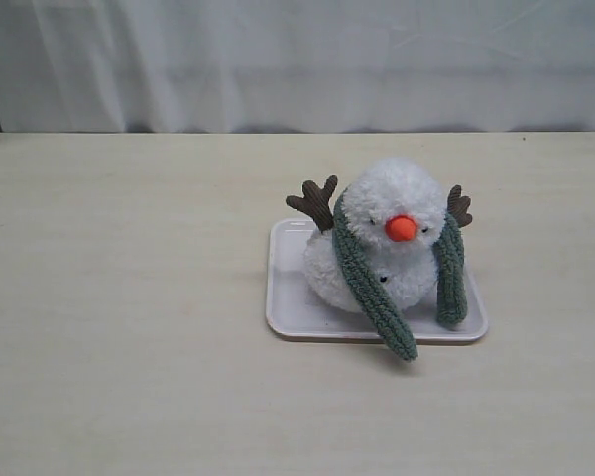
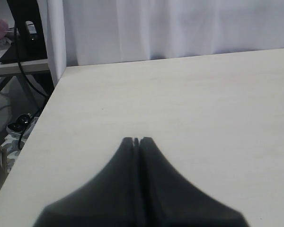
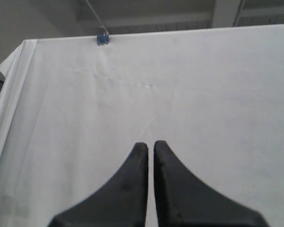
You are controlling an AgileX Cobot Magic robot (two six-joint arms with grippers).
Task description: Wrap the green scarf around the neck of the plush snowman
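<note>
On a white tray [image 1: 283,293] on the desk [image 1: 129,327], the plush snowman [image 1: 402,193] sits with the green scarf [image 1: 362,273] draped round its neck [image 1: 409,250], both ends hanging down its front. Left pincer [image 2: 136,141] and right pincer [image 3: 150,144] are both clenched on nothing.

Pale beige wood-grain tabletop [image 1: 129,327] fills the scene, w/ a white curtain [image 1: 278,59] hanging along its far edge. Directly on it, right of centre & approx mid-depth, a white rectangular tray [image 1: 286,297] w/ rounded corners lies flat. One end of the green scarf [image 1: 372,283] reaches past the tray's near rim, over the tabletop, but whether it touches the surface can't be told.
</note>
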